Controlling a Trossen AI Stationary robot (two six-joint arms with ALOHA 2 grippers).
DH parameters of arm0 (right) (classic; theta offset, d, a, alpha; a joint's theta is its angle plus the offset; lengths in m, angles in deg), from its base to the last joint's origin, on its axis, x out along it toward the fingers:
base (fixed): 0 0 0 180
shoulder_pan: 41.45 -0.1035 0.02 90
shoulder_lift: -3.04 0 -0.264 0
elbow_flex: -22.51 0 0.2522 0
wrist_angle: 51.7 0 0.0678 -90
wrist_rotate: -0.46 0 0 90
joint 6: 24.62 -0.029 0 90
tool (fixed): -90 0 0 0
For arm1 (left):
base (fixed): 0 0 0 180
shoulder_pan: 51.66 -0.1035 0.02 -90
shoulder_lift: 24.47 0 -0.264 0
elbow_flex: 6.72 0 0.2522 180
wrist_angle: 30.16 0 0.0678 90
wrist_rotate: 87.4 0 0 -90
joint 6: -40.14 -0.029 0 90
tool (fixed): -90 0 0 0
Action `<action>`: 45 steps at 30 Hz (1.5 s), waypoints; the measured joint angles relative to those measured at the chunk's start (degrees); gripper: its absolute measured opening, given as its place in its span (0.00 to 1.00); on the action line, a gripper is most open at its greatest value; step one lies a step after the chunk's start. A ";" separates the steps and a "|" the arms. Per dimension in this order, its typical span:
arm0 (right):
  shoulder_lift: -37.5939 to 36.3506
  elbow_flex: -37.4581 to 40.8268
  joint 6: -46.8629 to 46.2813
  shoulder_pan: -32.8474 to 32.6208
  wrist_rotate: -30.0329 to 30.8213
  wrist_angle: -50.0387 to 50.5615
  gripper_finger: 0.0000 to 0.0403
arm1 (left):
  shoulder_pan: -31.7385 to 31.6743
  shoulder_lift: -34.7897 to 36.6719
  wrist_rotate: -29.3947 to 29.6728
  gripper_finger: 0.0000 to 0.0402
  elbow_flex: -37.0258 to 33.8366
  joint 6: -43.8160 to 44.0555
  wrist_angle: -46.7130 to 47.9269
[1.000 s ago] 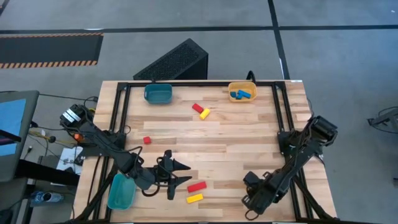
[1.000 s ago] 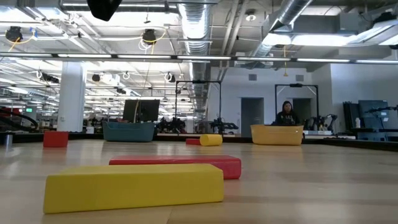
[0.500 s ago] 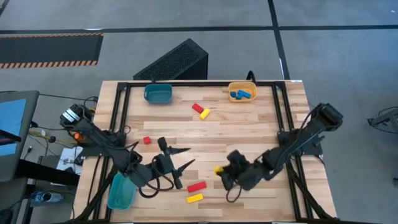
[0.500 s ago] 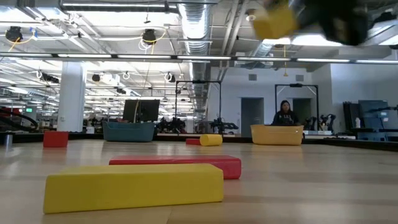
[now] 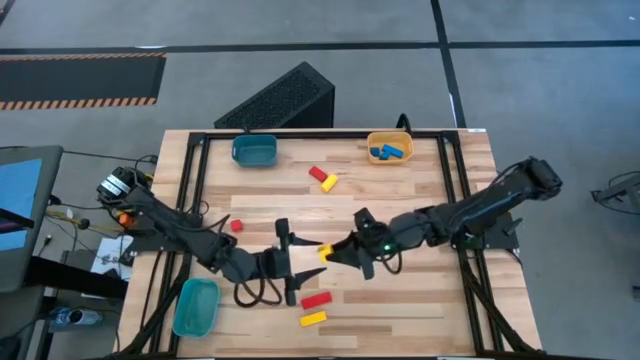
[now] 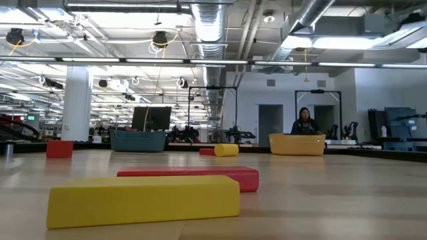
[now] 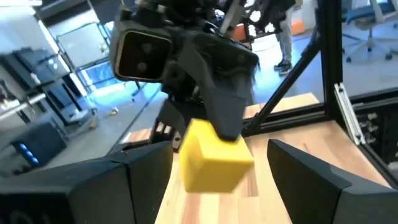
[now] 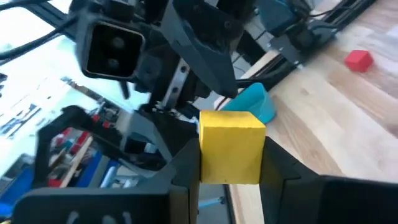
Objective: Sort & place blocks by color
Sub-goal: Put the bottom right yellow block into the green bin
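Handover at mid-counter. The right gripper (image 5: 333,254) reaches in from the right with its fingers (image 8: 180,168) clamped on a yellow cube (image 5: 325,253), which is carried clear of the wooden counter (image 5: 400,215). The left gripper (image 5: 288,266) faces it from the left with its fingers (image 7: 134,180) spread wide, one on each side of the cube but apart from it, as the left wrist view shows. Remaining blocks: a red bar (image 5: 316,300) and a yellow bar (image 5: 313,319) lie side by side near the front edge, just beside the left gripper; a red cube (image 5: 237,225) sits toward the left; a red and yellow pair (image 5: 322,178) touch each other toward the far side. Blue blocks (image 5: 390,152) lie inside the orange bin (image 5: 372,140) at the far right. One teal bin (image 5: 254,150) stands at the far left, another teal bin (image 5: 196,306) at the near left corner. In the low view, a person (image 6: 307,121) stands far behind the counter.
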 joint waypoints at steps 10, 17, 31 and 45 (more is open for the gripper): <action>1.30 0.02 0.29 2.75 -4.98 -4.03 0.28 | -1.77 -0.04 1.36 0.60 0.00 -2.68 -0.43; 1.09 0.02 0.62 5.10 -6.52 -4.80 0.30 | -3.54 0.01 2.25 0.40 0.00 -3.75 -0.49; -3.35 0.05 8.92 12.50 -16.38 2.30 0.66 | -16.05 7.63 10.71 0.30 0.07 3.62 12.94; -10.89 0.00 23.01 19.43 -11.11 25.70 0.66 | -43.11 11.48 -0.50 0.31 0.01 34.57 42.77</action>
